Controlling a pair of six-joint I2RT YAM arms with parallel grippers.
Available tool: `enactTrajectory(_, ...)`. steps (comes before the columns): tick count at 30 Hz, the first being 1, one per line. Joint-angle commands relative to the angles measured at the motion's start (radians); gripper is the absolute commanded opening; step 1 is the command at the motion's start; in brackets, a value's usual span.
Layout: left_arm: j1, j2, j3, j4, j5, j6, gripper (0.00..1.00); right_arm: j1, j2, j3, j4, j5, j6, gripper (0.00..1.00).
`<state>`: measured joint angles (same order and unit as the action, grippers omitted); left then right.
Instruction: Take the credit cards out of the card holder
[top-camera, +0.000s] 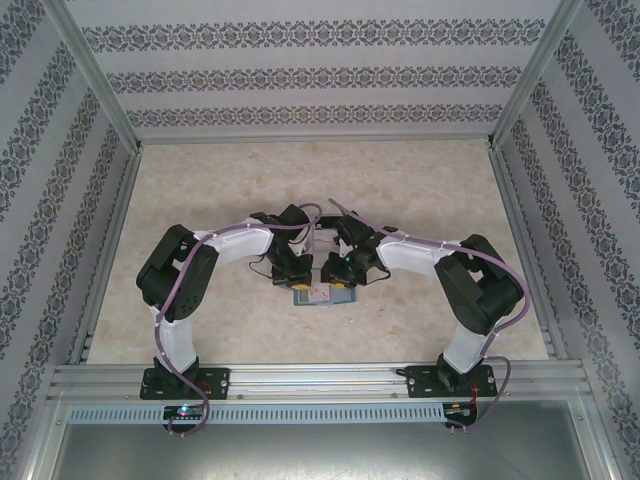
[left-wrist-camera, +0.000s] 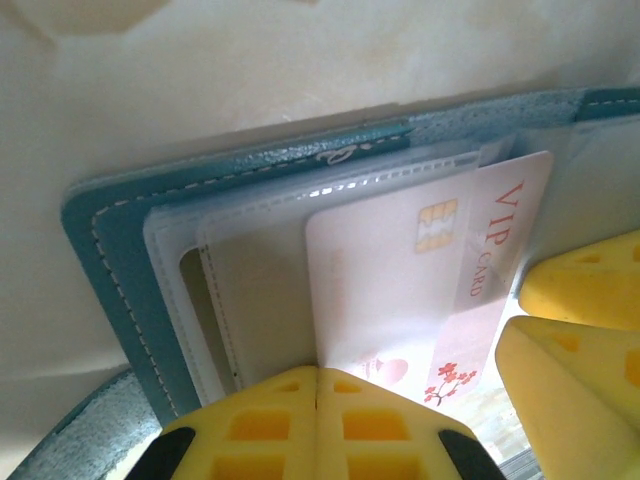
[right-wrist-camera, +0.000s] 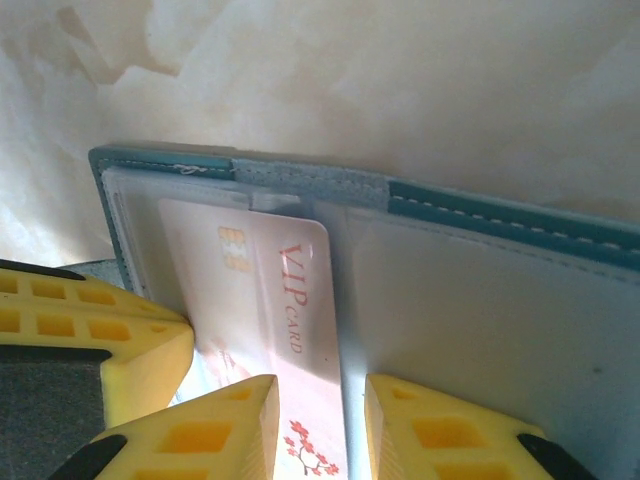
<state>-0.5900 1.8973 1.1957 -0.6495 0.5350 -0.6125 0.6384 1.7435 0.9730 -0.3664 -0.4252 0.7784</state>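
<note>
Where we are: We have both arms bent in over the middle of the table (top-camera: 420, 190). Their tips are close together above the card holder (top-camera: 338, 297).
Card holder: It lies open and flat on the table with its teal cover underneath. The pale inside faces up, so we can get at the pockets.
Credit card: We see one pale credit card (left-wrist-camera: 400, 280) with a gold chip and red "VIP CARD" letters. It lies slanted near the fold, sticking partway out of the clear pockets (left-wrist-camera: 250, 250). That leaves us a free edge to catch.
Other cards: We cannot tell if more are hiding in the pockets.
Left gripper: The yellow fingers of the left gripper (left-wrist-camera: 317, 385) are pressed tight together with nothing between them. The tips sit right at the card's near corner, on the left panel. We think they push down there so the holder does not slide or lift.
Right gripper: The fingers of the right gripper (right-wrist-camera: 322, 395) stand a little apart, one on each side of the card's long edge. Nothing looks pinched, and we cannot tell if they touch the card.
How far: The card is not out yet.
Next: We think the right fingers need to close on the free edge and pull it flat, away from the pocket.
Watch out: The card is thin and slippery, and the holder may come along with it.
</note>
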Motion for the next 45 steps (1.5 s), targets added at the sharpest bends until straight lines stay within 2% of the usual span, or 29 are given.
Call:
enactTrajectory(1, -0.011, 0.038, -0.005, -0.050, -0.041, 0.013, 0.00, -0.003, 0.020, 0.022, -0.030, 0.027, -0.028, 0.29)
enactTrajectory(21, -0.011, 0.054, 0.001, -0.068, -0.051, 0.017, 0.00, -0.013, 0.031, -0.031, 0.126, -0.099, 0.003, 0.25)
enactTrajectory(35, -0.013, 0.064, 0.011, -0.072, -0.049, 0.024, 0.00, -0.014, -0.025, -0.027, 0.142, -0.124, 0.029, 0.18)
enactTrajectory(45, -0.013, 0.065, 0.013, -0.074, -0.048, 0.026, 0.00, -0.017, -0.029, -0.025, 0.102, -0.076, 0.009, 0.12)
